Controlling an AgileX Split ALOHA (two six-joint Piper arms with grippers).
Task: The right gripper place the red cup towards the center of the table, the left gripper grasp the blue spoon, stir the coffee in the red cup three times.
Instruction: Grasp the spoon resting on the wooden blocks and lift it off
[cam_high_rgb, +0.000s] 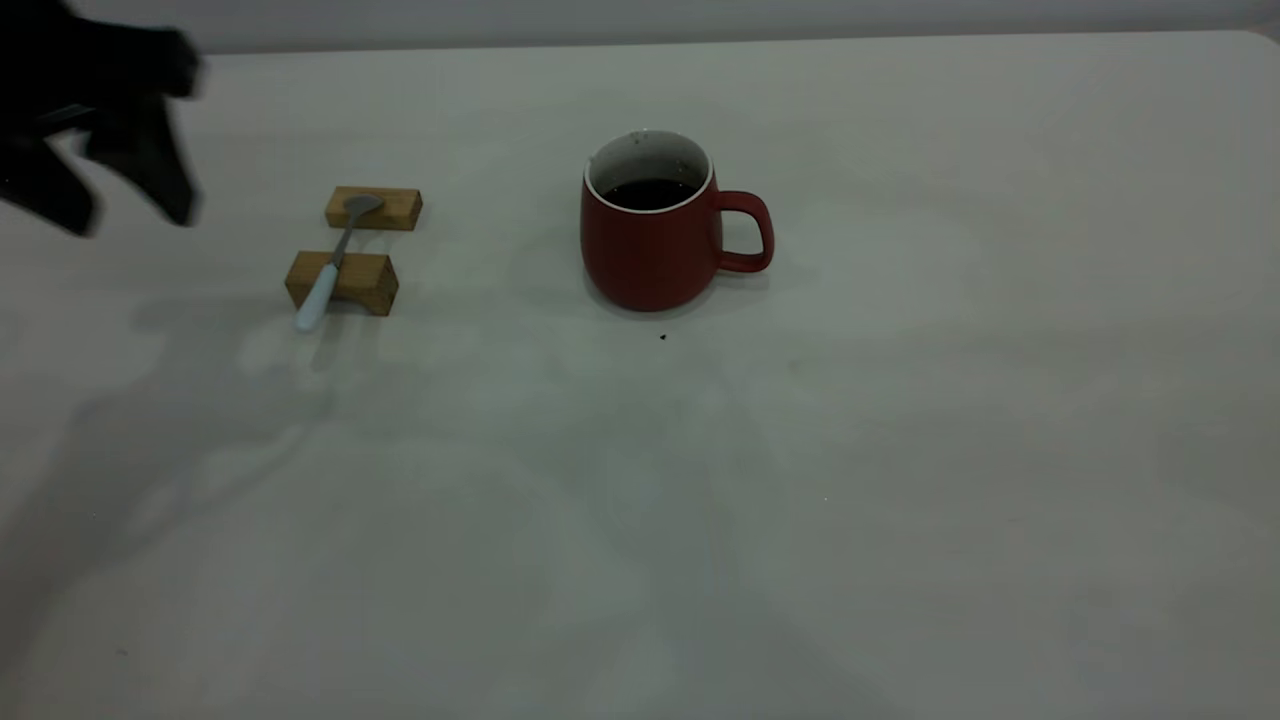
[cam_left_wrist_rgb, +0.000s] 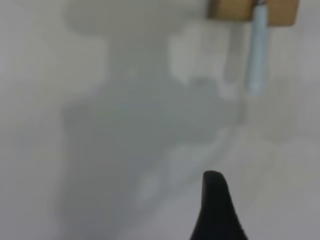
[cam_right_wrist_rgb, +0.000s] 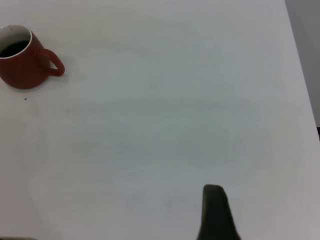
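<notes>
Off-white table (cam_high_rgb: 900, 450): red cup (cam_high_rgb: 655, 245) central, blue spoon (cam_high_rgb: 325, 280) across wooden blocks (cam_high_rgb: 343, 281).

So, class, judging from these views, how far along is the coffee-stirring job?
Barely begun: the cup stands upright near the table's middle, coffee inside, and the right gripper is well clear of it. In hand: the left gripper hovers open beside the spoon, which lies untouched across two wooden blocks. Left: grasping the spoon and all three stirs.

Light: dim, soft shadows falling across the table (cam_high_rgb: 900, 450).
Blur: left gripper (cam_high_rgb: 125, 210) smearing; blue spoon (cam_left_wrist_rgb: 258, 55) showing out of focus.
</notes>
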